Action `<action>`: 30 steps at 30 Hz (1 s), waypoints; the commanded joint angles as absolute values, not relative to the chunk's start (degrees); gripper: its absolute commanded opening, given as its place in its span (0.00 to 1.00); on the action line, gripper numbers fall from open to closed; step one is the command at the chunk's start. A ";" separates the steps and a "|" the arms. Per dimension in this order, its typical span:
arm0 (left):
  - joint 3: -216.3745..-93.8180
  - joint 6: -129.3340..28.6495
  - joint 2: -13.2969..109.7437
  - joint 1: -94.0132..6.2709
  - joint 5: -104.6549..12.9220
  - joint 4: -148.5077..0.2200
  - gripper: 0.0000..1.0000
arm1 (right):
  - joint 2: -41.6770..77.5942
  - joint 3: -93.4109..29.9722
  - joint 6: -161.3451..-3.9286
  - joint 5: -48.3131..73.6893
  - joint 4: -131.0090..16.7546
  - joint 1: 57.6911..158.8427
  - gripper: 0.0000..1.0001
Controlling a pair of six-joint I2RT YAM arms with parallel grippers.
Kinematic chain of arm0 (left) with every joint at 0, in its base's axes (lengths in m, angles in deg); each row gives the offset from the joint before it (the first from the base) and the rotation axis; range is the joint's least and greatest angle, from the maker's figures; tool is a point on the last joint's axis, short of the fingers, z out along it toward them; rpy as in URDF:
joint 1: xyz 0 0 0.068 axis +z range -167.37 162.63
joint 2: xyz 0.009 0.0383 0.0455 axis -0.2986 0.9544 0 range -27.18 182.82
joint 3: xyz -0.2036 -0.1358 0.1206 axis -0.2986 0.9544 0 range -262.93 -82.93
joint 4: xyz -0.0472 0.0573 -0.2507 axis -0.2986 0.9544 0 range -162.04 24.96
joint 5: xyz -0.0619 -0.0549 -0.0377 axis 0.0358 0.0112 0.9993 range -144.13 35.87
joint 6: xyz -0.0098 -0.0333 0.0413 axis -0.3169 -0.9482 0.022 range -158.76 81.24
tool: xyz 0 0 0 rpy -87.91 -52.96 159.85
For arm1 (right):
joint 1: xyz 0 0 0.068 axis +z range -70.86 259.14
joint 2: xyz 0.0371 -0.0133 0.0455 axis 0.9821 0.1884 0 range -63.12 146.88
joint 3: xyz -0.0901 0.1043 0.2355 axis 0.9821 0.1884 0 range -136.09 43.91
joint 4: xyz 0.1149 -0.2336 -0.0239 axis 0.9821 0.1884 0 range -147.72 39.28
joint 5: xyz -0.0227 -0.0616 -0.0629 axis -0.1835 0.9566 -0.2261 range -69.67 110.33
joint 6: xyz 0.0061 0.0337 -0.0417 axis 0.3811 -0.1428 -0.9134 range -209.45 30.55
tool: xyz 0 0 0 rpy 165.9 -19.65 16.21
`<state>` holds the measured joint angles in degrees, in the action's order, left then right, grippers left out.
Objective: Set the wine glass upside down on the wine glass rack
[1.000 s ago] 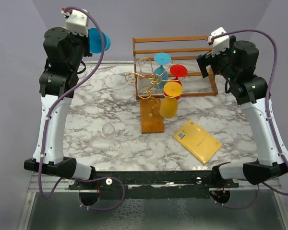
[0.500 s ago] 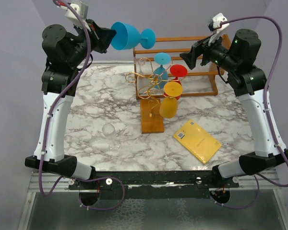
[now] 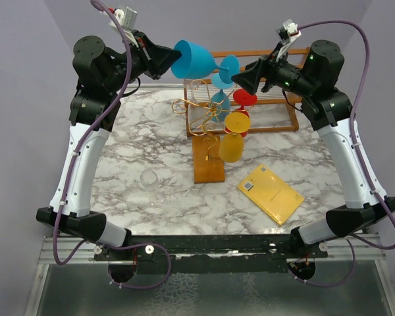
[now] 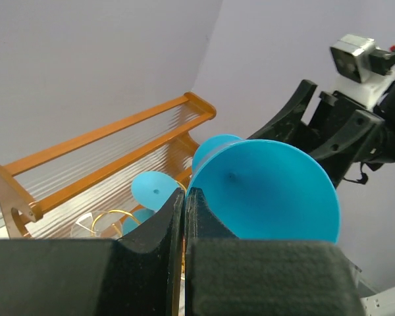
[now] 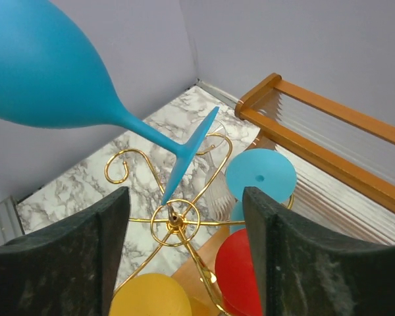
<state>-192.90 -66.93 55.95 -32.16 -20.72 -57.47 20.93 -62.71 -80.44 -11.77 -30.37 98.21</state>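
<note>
Two end effectors, one glass: mid-air hand-over above the rack

Top view: the left end effector [image 3: 173, 56] is clenched on the bowl of the blue wine glass [image 3: 196, 59]. The glass is held sideways in the air over the wine glass rack [image 3: 209, 168], foot toward the right end effector [image 3: 242, 78], which is released, jaws spread, just beside the foot. A red glass [image 3: 245, 98] and a yellow glass [image 3: 232, 146] already hang there.

Left wrist: the fingers [image 4: 151, 243] pinch close together at the bowl's rim.

Right wrist: the foot is edge-on between the spread fingers, above the rack's gold hub.

Judgement: close squarely on the stem just behind the foot. Release the left only once that grip is firm. Then turn the bowl down and feed the stem into an empty scroll, clear of the hung glasses.
</note>
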 commanded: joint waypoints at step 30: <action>-189.60 -52.37 51.91 -34.68 -19.23 -54.05 0.44 | 19.88 -61.02 -79.62 0.34 -32.65 98.30 0.01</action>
<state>-189.29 -59.93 55.43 -34.50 -16.61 -57.73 22.33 -60.97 -74.75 -4.25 -31.99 98.47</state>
